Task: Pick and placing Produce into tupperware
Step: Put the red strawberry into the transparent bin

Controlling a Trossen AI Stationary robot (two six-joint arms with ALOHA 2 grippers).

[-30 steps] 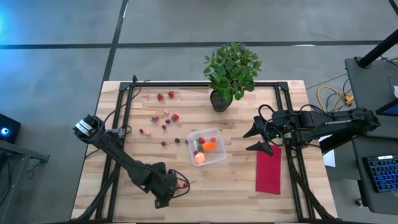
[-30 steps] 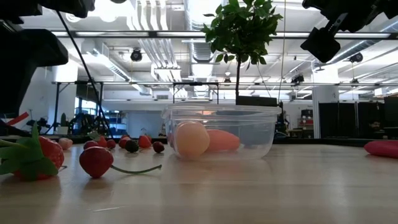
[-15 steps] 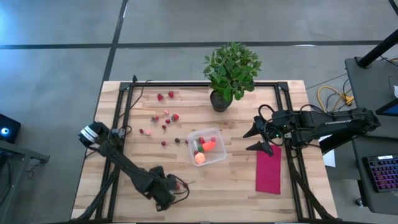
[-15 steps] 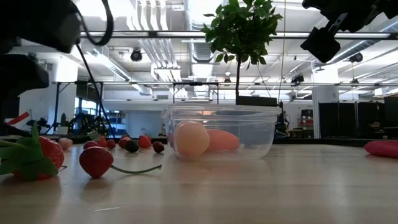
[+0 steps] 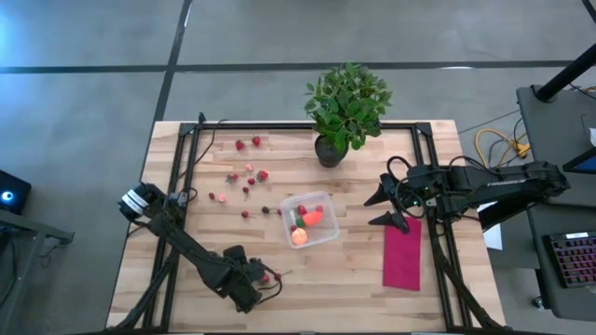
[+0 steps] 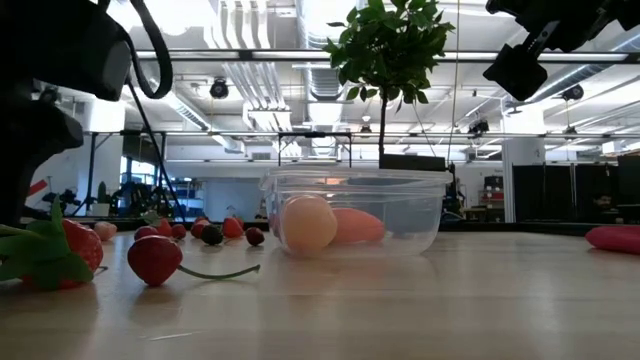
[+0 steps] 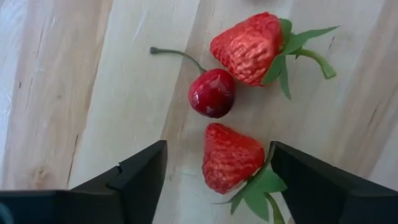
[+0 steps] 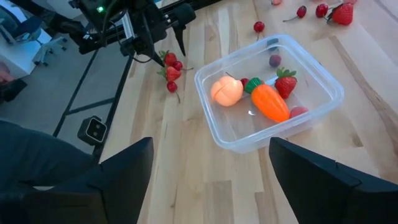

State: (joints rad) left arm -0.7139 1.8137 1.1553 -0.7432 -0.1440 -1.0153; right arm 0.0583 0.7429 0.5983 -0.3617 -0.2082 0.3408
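My left gripper [image 5: 259, 282] [image 7: 217, 147] is open and low over the table's near-left part. Its fingers stand on either side of a red strawberry [image 7: 231, 158] that lies on the wood, without touching it. A dark red cherry [image 7: 212, 93] and a second strawberry [image 7: 249, 48] lie just beyond. The clear tupperware [image 5: 310, 220] [image 8: 270, 93] sits mid-table and holds a peach-orange fruit [image 8: 227, 90], an orange carrot [image 8: 270, 102] and a strawberry [image 8: 285, 83]. My right gripper [image 5: 386, 207] [image 8: 210, 142] is open and hovers right of the tupperware.
More strawberries [image 5: 250, 173] are scattered over the far-left part of the table. A potted plant [image 5: 346, 107] stands at the far edge. A red cloth [image 5: 402, 253] lies flat near the right edge, below my right gripper. Black frame rails [image 5: 177, 177] run along both sides.
My left arm has come down toward the strawberries at the table's near-left part; in the low view its dark bulk now hangs lower on the left. The produce and the tupperware have not moved.
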